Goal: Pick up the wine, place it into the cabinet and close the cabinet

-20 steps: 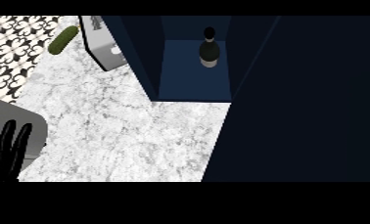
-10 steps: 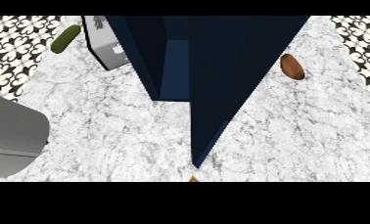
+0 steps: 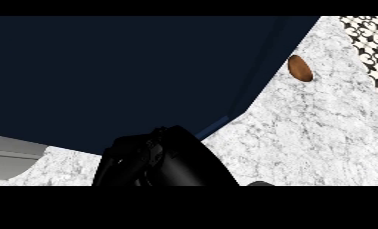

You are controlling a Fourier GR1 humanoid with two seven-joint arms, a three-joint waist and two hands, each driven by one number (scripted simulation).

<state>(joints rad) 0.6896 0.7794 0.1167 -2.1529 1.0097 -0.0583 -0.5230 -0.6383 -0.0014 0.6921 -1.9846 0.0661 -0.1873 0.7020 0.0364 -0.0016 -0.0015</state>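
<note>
Presently, the dark navy cabinet door panel point(image 3: 133, 78) fills most of the view above the white marbled counter point(image 3: 310, 138). One black hand point(image 3: 151, 160) is seen below it; which hand and its finger state cannot be told. The wine is not visible. Steady pushing along the door edge is advised.

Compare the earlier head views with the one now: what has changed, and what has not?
The dark blue cabinet door has swung across and now hides the wine inside. A black hand has come up at the door's lower edge. The brown oval thing still lies on the marble counter.
</note>
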